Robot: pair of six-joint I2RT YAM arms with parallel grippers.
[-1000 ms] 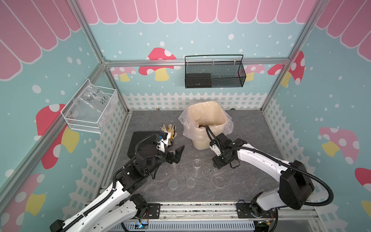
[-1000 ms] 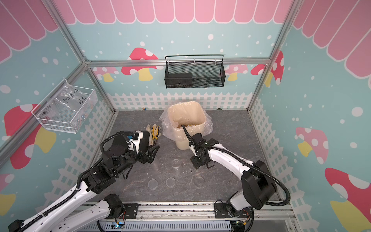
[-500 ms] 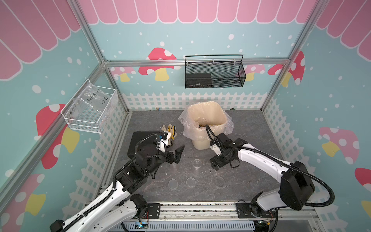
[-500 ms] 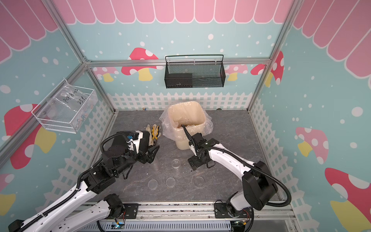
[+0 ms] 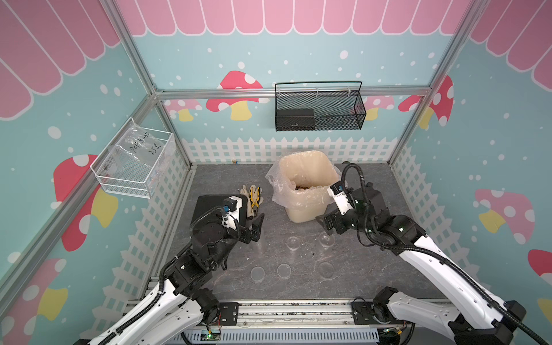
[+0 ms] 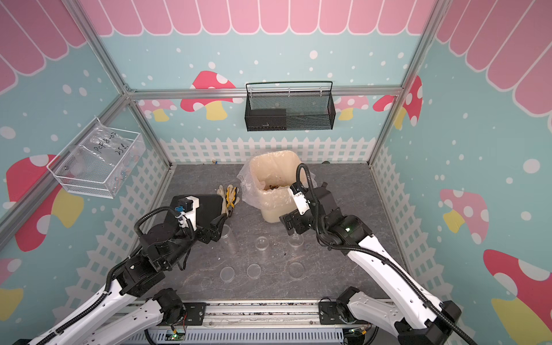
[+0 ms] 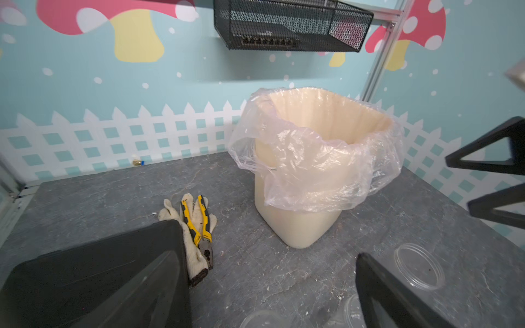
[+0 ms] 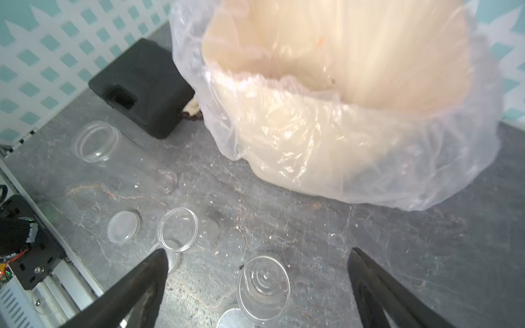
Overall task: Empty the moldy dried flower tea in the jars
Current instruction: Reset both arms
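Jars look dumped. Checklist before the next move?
1. Right tool open, clear of the upright jar below it: ok.
2. Left tool open, holding nothing: ok.
3. Middle jar and end jar upright, looking empty: ok.
4. Tea lying inside the bin: ok.
5. Three lids off the jars, flat on the table: ok.
6. No spill on the table: cannot tell; one dark speck lies beside the jar under the right tool.
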